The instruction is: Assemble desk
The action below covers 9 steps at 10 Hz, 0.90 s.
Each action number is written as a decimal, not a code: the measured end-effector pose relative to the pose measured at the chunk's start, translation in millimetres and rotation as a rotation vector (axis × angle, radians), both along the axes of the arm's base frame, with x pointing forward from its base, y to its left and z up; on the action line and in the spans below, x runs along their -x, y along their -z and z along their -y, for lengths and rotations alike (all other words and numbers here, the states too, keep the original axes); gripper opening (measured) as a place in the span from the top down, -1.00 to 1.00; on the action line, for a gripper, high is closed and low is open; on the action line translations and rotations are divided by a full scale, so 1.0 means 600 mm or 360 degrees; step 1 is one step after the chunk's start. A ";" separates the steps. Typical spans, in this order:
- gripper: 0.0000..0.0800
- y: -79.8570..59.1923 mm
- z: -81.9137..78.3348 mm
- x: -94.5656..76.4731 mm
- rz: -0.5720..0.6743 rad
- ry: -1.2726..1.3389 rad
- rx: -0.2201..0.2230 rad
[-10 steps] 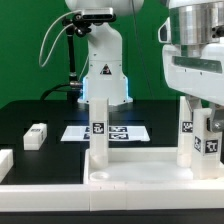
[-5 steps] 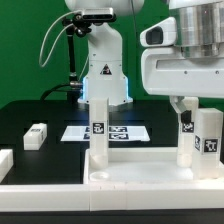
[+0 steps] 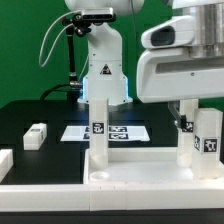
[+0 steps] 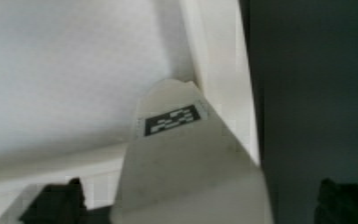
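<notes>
Exterior view: low, level, close behind desk [image 3: 140, 172], facing arm base. Wrist view: looks down near tagged leg [image 4: 185, 160].

We see a black table [image 3: 40, 112] that carries everything in the exterior view. Flat on it, near the robot base [image 3: 105, 85], lies the marker board [image 3: 75, 132], and toward the exterior view's left rests a small white block [image 3: 36, 135]. At the front the large white desk slab [image 3: 140, 175] lies on the table, with a white border rail [image 3: 30, 188] along the front edge.
</notes>
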State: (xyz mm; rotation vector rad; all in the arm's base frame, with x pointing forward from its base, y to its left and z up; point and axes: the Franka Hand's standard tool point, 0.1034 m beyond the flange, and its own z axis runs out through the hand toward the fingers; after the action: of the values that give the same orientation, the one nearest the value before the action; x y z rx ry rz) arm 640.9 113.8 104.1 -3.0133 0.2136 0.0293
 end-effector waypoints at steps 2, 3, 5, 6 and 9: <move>-0.62 0.000 0.003 -0.001 -0.0010 0.0095 0.0004; -0.35 0.000 0.003 -0.001 -0.0015 0.0129 0.0004; 0.27 0.001 0.006 0.000 -0.0044 0.0367 0.0013; 0.27 0.001 0.008 0.000 -0.0056 0.0468 0.0014; 0.27 0.000 0.002 0.001 -0.0131 0.1145 0.0046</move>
State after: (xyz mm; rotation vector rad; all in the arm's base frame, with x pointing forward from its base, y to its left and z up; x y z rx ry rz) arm 640.1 112.3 103.9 -2.7732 1.2811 0.0828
